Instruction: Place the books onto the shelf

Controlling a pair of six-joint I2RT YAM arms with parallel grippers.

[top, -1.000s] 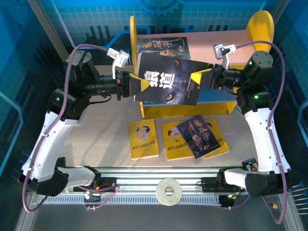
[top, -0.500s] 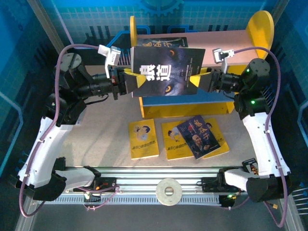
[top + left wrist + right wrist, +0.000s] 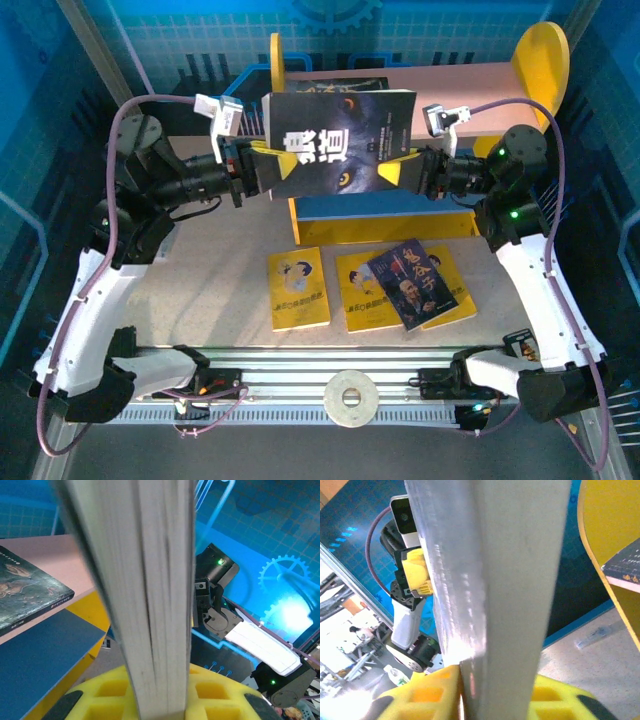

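Book [image 3: 335, 140] higher, pinched: left pincer [image 3: 268, 165], right pincer [image 3: 392, 168]

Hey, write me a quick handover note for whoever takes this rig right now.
Grippers: left gripper shut on the left edge of the wolf book, right gripper shut on its right edge; the book is held in the air at the shelf.
Done: one dark book lies on the pink upper board.
Left: shelve the wolf book, then the three yellow books and the portrait book on the table.

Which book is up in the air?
The dark wolf-face book, pinched by the left gripper and right gripper at its sides. The other books lie flat on the table or the shelf.
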